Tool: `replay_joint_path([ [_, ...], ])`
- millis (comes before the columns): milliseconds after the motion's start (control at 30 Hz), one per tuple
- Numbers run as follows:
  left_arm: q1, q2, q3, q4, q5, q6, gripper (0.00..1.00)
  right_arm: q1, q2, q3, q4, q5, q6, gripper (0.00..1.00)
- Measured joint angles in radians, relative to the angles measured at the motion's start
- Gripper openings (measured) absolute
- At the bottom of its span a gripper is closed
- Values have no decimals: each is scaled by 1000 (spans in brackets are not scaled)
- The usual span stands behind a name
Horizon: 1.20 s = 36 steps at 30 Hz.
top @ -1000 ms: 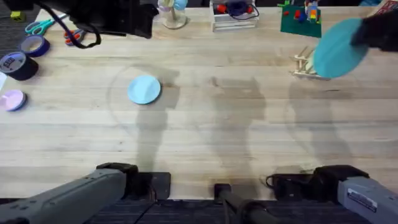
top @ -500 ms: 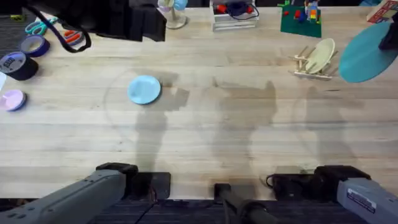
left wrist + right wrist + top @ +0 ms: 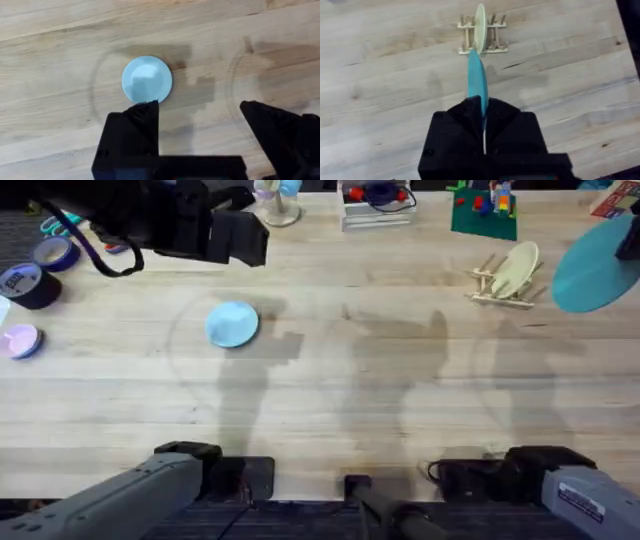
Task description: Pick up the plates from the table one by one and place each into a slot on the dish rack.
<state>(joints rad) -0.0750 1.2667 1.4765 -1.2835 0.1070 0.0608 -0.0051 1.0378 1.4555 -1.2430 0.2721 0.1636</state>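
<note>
Teal plate [image 3: 476, 80], pinched edge-on in the right gripper [image 3: 483, 112], lines up with the dish rack [image 3: 482, 34] ahead; left gripper [image 3: 200, 107] hangs open.

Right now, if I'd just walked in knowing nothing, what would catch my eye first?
Probably the teal plate held up in the air at the far right by the right gripper, close to the little wooden dish rack that already has a cream plate standing in it. Next, the pale blue plate lying flat on the table, with the left gripper open above it.
</note>
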Motion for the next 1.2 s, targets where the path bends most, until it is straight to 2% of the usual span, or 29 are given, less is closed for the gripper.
replay_joint_path([
  [467,0,0,0,0,0,0,993,0,0,0,-7,66,0,28],
  [1200,0,0,0,0,0,0,993,0,0,0,68,294,-64,28],
])
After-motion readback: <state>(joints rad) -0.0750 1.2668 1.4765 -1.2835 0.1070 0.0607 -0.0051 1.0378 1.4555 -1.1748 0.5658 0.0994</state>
